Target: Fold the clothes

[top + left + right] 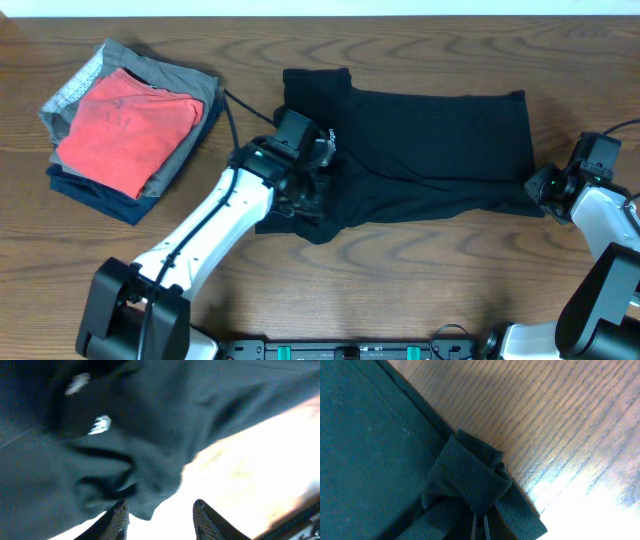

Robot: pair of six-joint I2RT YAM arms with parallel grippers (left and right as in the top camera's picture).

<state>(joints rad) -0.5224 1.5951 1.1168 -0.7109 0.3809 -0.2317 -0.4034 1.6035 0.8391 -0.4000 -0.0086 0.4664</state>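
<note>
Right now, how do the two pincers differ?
The left pincer stands open, holding nothing, over the left end of the shirt; the right pincer is shut on a bunched corner at its right end. Both are at the same black shirt.

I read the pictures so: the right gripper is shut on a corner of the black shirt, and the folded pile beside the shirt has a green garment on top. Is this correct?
Not fully. The top garment of the folded pile is red, not green, as the overhead view shows. The rest stands: the right gripper is shut on a corner of the black shirt.
</note>
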